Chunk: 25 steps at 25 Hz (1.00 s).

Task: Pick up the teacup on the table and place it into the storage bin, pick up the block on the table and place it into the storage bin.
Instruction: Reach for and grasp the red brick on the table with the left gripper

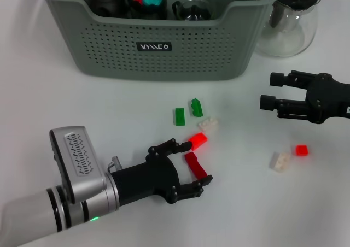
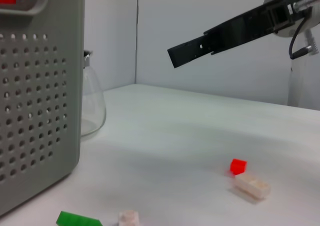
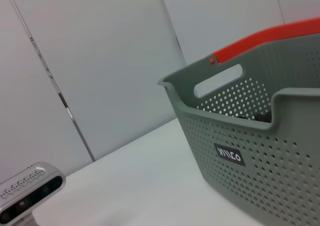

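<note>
While our left tool (image 1: 192, 168) lay spread open on the desk (image 1: 49, 99) in front of the storage bin (image 1: 158, 50), empty, a dark red block (image 1: 197, 165) sat between its fingers, its long axis running roughly across them; our right tool (image 1: 269, 90), open and empty, stood farther off.

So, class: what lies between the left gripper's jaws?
In the head view, a dark red block lies between the open jaws of the left gripper; a bright red block sits just beyond.

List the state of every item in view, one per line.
Left gripper: jaws open around a dark red block.
Right gripper: open, empty, above the table.
Bin: upright, holding several items.
Pitcher: upright.
Bright red block: on the table.
</note>
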Tool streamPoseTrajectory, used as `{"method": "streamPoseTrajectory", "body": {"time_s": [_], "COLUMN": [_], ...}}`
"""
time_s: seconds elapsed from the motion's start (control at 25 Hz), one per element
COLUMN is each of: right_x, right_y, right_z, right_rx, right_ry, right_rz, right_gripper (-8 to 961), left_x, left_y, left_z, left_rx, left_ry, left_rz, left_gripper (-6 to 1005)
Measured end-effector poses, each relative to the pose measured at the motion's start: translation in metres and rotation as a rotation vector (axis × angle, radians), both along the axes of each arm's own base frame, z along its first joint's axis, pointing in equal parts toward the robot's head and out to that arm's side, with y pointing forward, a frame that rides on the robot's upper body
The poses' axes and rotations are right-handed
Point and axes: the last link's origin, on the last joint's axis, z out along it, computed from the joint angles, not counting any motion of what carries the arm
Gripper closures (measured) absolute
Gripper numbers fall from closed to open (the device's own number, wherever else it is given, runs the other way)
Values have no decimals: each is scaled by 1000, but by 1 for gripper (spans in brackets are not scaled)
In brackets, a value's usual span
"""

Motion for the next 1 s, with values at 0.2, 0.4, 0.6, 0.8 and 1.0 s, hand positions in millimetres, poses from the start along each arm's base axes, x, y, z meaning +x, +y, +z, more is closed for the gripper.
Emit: {"method": "streamPoseTrajectory", "body": {"time_s": [0.2, 0.4, 0.6, 0.8, 1.0], "right_x": [-1, 0, 1, 1, 2], "right_y": [1, 0, -1, -2, -2], "right_z": [0, -1, -1, -2, -3], "right_rx": [-4, -6, -7, -9, -11], "right_ry": [-5, -7, -8, -6, -4], "right_rz": [4, 4, 0, -2, -3], "right_gripper": [120, 121, 120, 119, 120], "left_x": [-1, -2, -3, -3, -1], "left_y": [-1, -2, -2, -2, -4], "left_z": [-2, -3, -4, -5, -5], "left_rx": [-3, -4, 2, 1, 11], "left_ry": [10, 20, 29, 40, 44], "left_rz": [8, 3, 0, -5, -42], "left_gripper": [211, 217, 224, 230, 236]}}
